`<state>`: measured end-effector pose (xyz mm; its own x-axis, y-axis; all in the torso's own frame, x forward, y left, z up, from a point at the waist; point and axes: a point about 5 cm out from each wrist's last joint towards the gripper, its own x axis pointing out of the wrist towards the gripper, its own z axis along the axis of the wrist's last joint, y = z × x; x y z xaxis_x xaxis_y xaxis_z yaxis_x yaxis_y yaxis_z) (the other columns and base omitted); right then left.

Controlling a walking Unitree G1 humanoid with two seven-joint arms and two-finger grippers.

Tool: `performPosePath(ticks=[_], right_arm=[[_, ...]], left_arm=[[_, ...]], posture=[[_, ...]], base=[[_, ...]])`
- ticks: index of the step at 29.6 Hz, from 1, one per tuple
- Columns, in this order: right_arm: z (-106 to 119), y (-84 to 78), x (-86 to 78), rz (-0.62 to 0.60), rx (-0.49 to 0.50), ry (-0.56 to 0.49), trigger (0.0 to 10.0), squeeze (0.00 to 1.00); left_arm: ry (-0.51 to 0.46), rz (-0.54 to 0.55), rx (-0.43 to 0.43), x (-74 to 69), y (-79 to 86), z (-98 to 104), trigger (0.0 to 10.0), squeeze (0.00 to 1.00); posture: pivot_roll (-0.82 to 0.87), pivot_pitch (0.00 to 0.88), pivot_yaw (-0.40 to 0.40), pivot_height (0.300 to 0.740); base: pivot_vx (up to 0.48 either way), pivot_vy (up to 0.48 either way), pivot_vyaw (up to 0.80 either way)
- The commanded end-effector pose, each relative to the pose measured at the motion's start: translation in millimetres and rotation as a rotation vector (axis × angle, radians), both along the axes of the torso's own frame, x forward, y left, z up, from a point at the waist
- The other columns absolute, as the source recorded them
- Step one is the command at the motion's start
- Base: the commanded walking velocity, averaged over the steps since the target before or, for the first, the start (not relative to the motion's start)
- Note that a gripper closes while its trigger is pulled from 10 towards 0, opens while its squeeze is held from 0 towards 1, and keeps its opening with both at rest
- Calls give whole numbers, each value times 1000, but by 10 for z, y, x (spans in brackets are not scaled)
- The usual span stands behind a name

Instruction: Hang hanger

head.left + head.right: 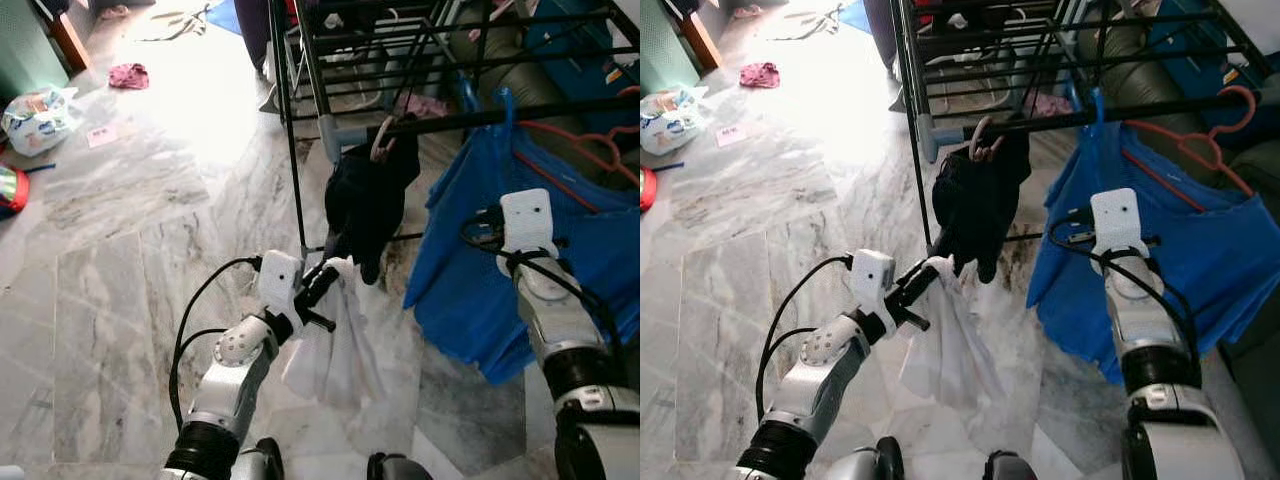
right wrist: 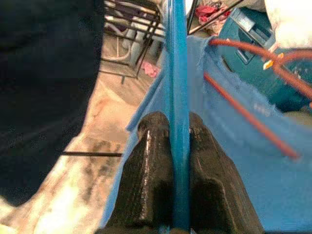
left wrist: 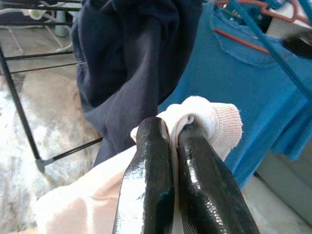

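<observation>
left gripper [image 3: 170,141] raised, fingers clamped on white garment [image 1: 330,350], right gripper [image 2: 178,131] fingers pinching blue hanger [image 2: 176,73] by blue shirt [image 1: 470,260], dark garment [image 1: 368,200] on black rack [image 1: 460,120]

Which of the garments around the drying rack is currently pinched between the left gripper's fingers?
The white garment: the left gripper is shut on its cuff. The dark garment hangs from the rack rail, and the blue shirt hangs beside it.

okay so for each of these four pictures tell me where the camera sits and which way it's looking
Left eye: head, looking down at drying rack; both arms show.
Right eye: same, offset.
Left wrist: along left pincer, shut on white cloth.
Right wrist: along right pincer, shut on blue hanger.
Shared: blue shirt, dark garment.
</observation>
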<state>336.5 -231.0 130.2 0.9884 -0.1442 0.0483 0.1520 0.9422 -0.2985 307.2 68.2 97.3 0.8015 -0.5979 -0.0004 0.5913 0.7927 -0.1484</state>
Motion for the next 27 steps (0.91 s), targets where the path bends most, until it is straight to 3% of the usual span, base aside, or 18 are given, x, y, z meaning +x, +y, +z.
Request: performPosePath(ticks=[1, 2, 3, 4, 5, 6, 11, 14, 22, 25, 27], right_arm=[[81, 13, -51, -16, 5, -57, 3843, 0], [-1, 34, -133, -24, 13, -38, 4549, 0], [-16, 39, -152, -26, 13, -33, 4549, 0], [-63, 48, -203, -32, 23, -27, 8078, 0], [-91, 56, -244, -38, 32, -23, 8078, 0], [-151, 59, -308, -46, 33, -10, 10000, 0], [-393, 105, -666, -72, 45, 68, 10000, 0], [-498, 146, -778, -82, 84, 99, 10000, 0], [-541, 471, -922, 31, 177, 130, 10000, 0], [-573, 501, -933, 78, 166, 155, 10000, 0], [-655, 482, -919, 99, 155, 217, 10000, 0]], left_arm=[[-11, -6, 12, 4, -21, 3, 10000, 0], [-12, -12, 14, 11, -36, 8, 10000, 0], [-13, -13, 14, 14, -39, 9, 10000, 0], [-14, -18, 16, 14, -48, 10, 10000, 0], [-15, -21, 16, 14, -53, 10, 10000, 0], [-17, -26, 18, 15, -62, 14, 10000, 0], [-11, -34, 26, -17, -61, 1, 10000, 0], [-15, -30, 58, -51, -2, -43, 10000, 0], [-16, -41, 102, -122, 243, -52, 10000, 0], [-31, -53, 91, -136, 325, -9, 10000, 0], [-46, -38, 142, -95, 452, 4, 10000, 0]], posture=[[-117, 189, 18, 740], [-123, 189, 21, 740], [-123, 189, 21, 740], [-128, 189, 25, 740], [-128, 189, 25, 740], [-134, 192, 30, 740], [-141, 217, 36, 740], [-134, 235, 28, 740], [-41, 250, 18, 740], [-37, 245, 18, 740], [-15, 259, 16, 740]], base=[[0, 0, 0], [0, 0, 0], [0, 0, 0], [0, 0, 0], [0, 0, 0], [0, 0, 0], [0, 0, 0], [0, 0, 0], [0, 0, 0], [0, 0, 0], [0, 0, 0]])
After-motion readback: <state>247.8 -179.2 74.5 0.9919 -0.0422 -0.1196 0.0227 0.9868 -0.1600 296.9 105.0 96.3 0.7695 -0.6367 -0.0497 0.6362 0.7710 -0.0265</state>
